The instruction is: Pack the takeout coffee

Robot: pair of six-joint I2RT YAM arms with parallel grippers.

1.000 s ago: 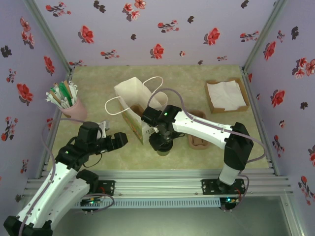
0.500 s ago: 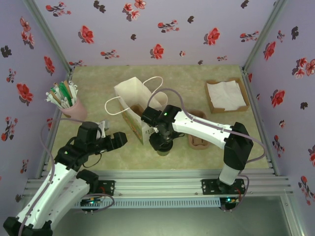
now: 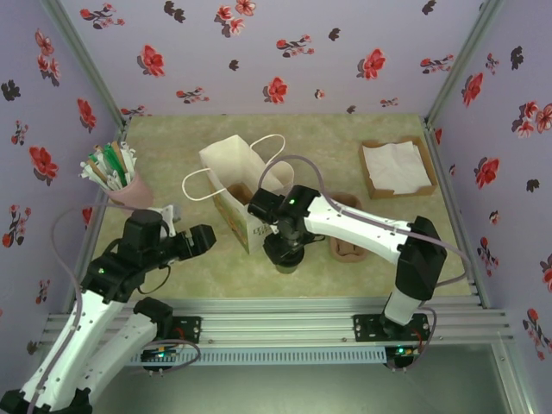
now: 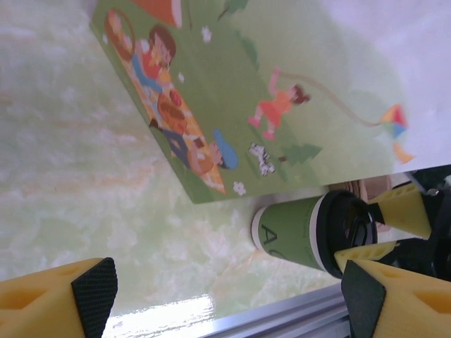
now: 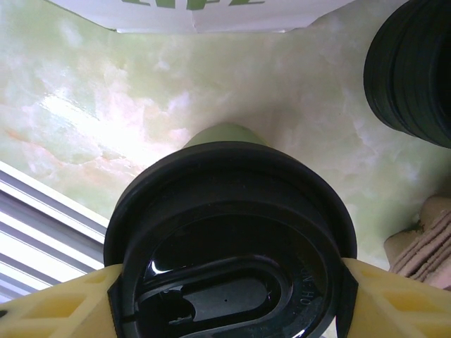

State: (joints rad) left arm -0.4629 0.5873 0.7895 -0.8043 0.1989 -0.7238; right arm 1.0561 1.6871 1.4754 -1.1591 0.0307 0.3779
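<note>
Obs: takeout coffee, a small olive-green paper cup (image 4: 292,236) with a round black plastic lid (image 5: 232,232), stands upright on the pale green marbled bench (image 3: 345,138). It sits just in front of the white paper bag (image 3: 241,185) with the picnic print, towards the bench's near edge.

Right gripper (image 5: 229,299): directly above the cup, yellow fingers (image 5: 56,313) flanking the lid rim on both sides at a medium gap. They look flush with the rim, but I cannot tell whether they actually press on it.

Left gripper (image 4: 225,299): off to the left of the bag, fingers wide, holding nothing.

Handling, judged:
- Cup is likely light. Whether it is filled cannot be seen, so treat it as liquid-bearing and keep it upright.
- Paper wall is soft and would dent under a hard squeeze.
- Lid is glossy plastic, probably slippery and only snapped on. A lift by the lid alone may pop it off.
- Best hold is just under the lid, where the rolled rim stiffens the wall, with moderate pressure.
- Bag is thin and open-topped, and a brush from the arm could tip it.
</note>
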